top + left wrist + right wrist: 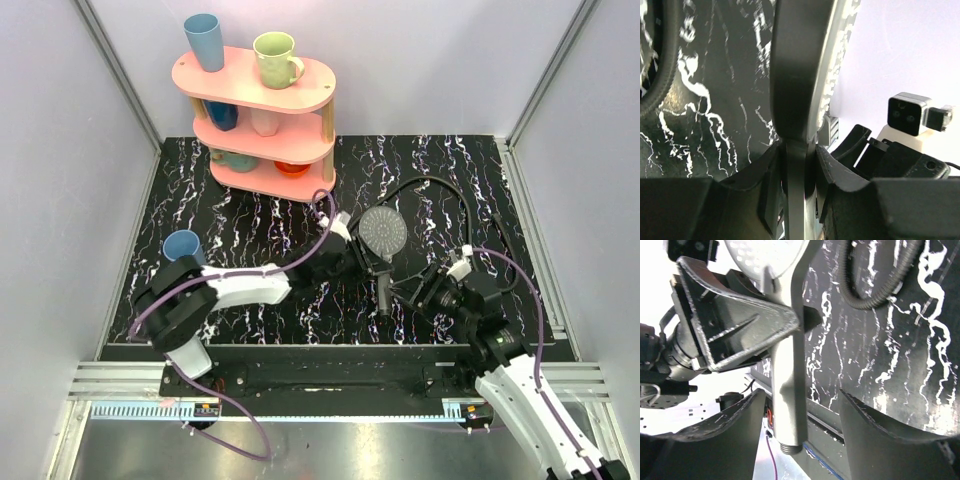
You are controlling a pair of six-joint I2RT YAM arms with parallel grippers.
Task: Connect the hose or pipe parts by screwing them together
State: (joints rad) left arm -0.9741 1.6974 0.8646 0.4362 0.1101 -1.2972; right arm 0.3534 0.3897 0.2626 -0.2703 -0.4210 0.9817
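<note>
Shower head (383, 231) clamped at the neck, just below its round grey perforated face, by the left gripper (797, 155); jaws closed tight on both sides of the neck, seen edge-on in the left wrist view; head held clear of the table (250, 215), face turned up toward the top camera, silver-grey handle running from the face toward the near table edge; threaded end (790, 446) of the handle bare, nothing screwed onto it. Right gripper (802, 395) released, jaws spread wide; its fingers (725, 427) flank the lower handle of the shower head, one to each side, a visible gap on both sides, no contact; gripper sits just right of the handle in the top view. Black hose (862, 304) lies on the table to the right of and beyond the shower head, looping in an arc from just behind the face round toward the right arm; not joined to the handle; which end lies nearest the thread, cannot tell. Blue cup (183, 245) stands on the table well to the left of the shower head; pink three-tier shelf (265, 85) with cups stands beyond and to the left of the shower head.
</note>
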